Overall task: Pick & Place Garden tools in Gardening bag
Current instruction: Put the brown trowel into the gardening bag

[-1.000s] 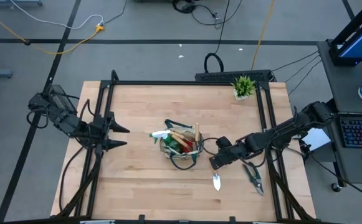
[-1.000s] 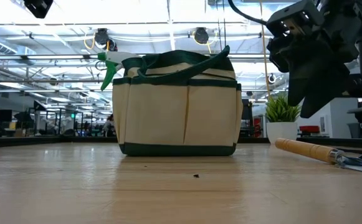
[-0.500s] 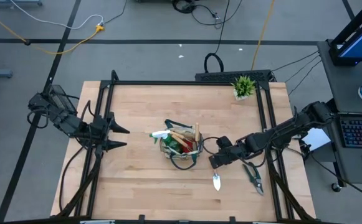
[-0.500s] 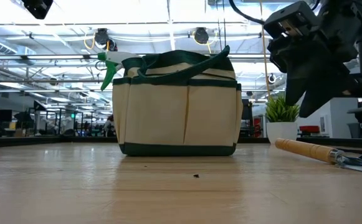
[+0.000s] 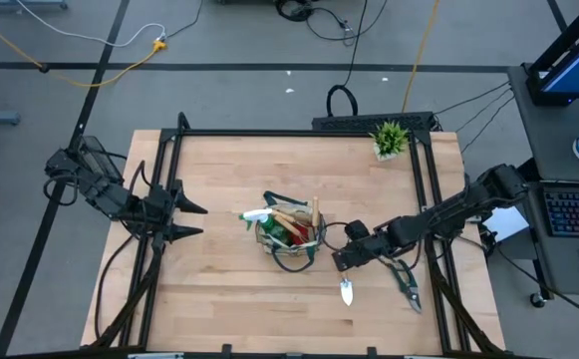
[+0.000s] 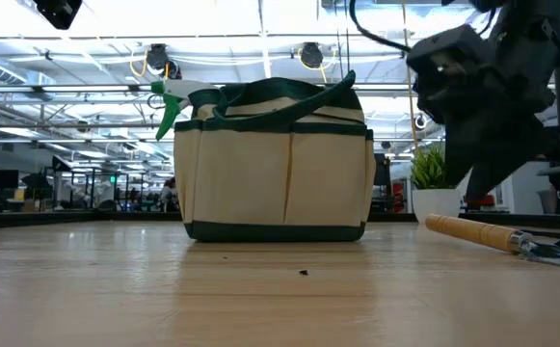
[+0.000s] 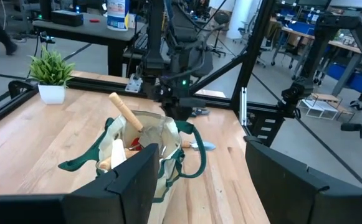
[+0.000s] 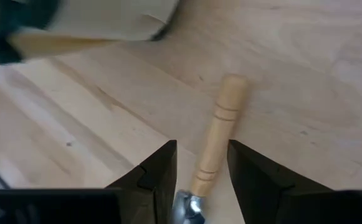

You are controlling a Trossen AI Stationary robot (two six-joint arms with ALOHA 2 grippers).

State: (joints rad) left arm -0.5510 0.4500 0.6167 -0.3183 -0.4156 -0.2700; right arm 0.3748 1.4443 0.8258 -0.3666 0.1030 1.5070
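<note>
The tan gardening bag (image 5: 289, 239) with dark green trim stands mid-table (image 6: 275, 169). It holds the green spray bottle (image 5: 255, 214), wooden-handled tools (image 5: 313, 211) and the red-black glove (image 5: 291, 234). A wooden-handled trowel (image 5: 347, 289) lies flat on the table to the bag's right, toward the near edge. The green-handled pruning shears (image 5: 405, 281) lie right of it. My right gripper (image 5: 341, 263) is open just above the trowel's handle (image 8: 221, 134), one finger on each side, not touching. My left gripper (image 5: 201, 220) is open and empty at the table's left.
A small potted plant (image 5: 390, 138) stands at the table's far right corner. Black frame rails (image 5: 434, 189) run along the table's left and right sides. Bare wood lies left of the bag and along the near edge (image 5: 239, 309).
My right gripper has stayed almost in place over the trowel's handle. Its fingers stay open. The trowel, shears and bag have not moved.
</note>
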